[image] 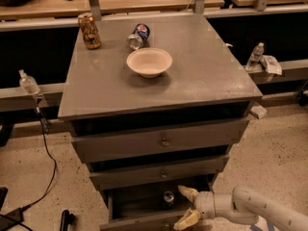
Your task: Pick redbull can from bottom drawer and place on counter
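The bottom drawer stands pulled open at the foot of the grey cabinet. Inside it, a can with a silver top stands upright; only its top shows, so its colours are hidden. My gripper reaches in from the lower right, just right of the can. Its two cream fingers are spread apart, one above and one below, with nothing between them. The counter is the broad grey top of the cabinet.
On the counter stand a gold-brown can, a short blue can on its side and a cream bowl. Two shallower drawers sit above. Plastic bottles stand on side rails. A black cable lies on the floor at left.
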Robot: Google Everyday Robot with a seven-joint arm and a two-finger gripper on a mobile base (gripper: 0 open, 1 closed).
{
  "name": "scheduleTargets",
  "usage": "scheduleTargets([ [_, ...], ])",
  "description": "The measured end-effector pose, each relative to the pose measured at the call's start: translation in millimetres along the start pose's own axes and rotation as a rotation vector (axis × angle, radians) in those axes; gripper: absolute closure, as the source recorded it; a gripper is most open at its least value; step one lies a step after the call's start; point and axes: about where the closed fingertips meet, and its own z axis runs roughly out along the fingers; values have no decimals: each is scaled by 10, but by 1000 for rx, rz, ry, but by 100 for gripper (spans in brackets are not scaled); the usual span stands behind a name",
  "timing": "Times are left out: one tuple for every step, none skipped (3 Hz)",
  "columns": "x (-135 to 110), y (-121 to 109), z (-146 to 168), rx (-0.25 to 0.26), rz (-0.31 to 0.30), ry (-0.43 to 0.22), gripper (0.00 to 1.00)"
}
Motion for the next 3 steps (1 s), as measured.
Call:
scheduleTargets([
  [124,-190,67,43,23,14,15],
  [254,-379,126,61,62,11,21],
  [443,-636,206,78,99,4,18],
])
